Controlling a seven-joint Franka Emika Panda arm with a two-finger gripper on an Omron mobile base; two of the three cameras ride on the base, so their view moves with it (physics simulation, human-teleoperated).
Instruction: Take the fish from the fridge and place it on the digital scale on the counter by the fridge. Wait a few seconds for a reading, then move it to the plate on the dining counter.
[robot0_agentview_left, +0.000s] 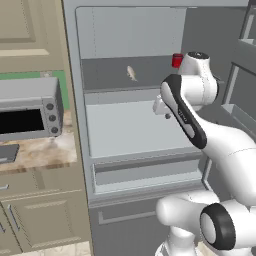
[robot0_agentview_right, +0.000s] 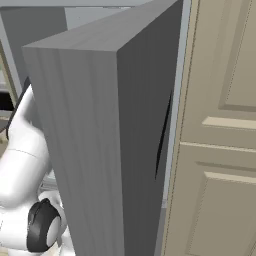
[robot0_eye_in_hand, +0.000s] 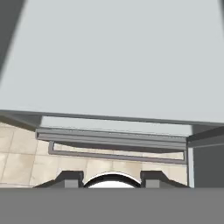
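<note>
Three views inspected in turn. Left base view: the fridge (robot0_agentview_left: 135, 115) stands open, and the fish (robot0_agentview_left: 131, 73) lies on an upper shelf, above and to the left of where the arm's hand reaches in over the pale shelf; the claw itself is hidden behind the wrist. The digital scale (robot0_agentview_left: 7, 153) sits on the worktop (robot0_agentview_left: 45, 152) well to the left, bare, in front of the toaster oven (robot0_agentview_left: 30, 107).

Right base view: the open fridge door (robot0_agentview_right: 100, 140) blocks the interior; nothing of the fish is visible.

Hand view: the claw (robot0_eye_in_hand: 112, 178) looks down on a pale fridge shelf, with the floor beyond; its fingertips stand moderately apart with nothing between them, so released.

Judgement: no step complete; pickup, weighing and plating all remain.
</note>
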